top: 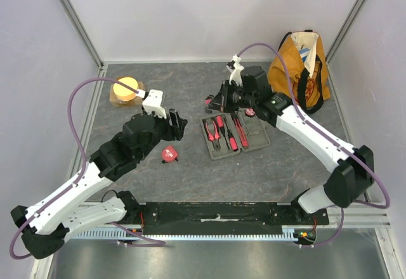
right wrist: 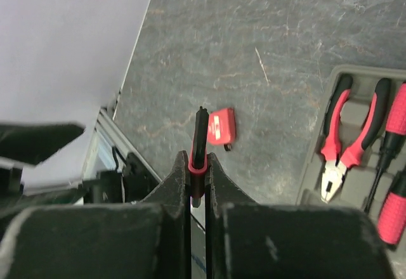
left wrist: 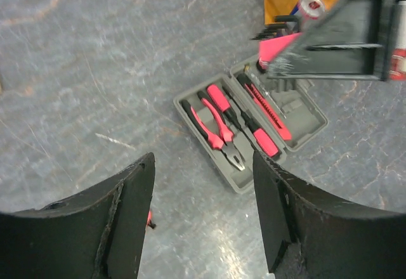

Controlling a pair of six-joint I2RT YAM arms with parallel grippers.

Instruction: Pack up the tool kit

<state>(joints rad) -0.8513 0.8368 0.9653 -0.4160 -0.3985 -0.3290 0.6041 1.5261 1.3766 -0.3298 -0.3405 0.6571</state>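
The grey tool kit case (top: pixel 250 141) lies open at mid-table, holding red-handled pliers (left wrist: pixel 219 133), screwdrivers (left wrist: pixel 244 119) and a cutter (left wrist: pixel 266 109). My right gripper (top: pixel 212 101) hovers just beyond the case's far left corner. It is shut on a red-and-black hex key set (right wrist: pixel 200 130), which sticks out past the fingertips. The red tape measure (top: pixel 169 155) rests on the table left of the case. My left gripper (top: pixel 180 124) hangs open and empty above the table between tape measure and case, its fingers (left wrist: pixel 136 203) wide apart.
An orange tote bag (top: pixel 303 63) stands at the back right with a can (left wrist: pixel 311 5) standing in front of it. A yellow round thing on a tan box (top: pixel 127 92) sits at the back left. Walls close the table on three sides.
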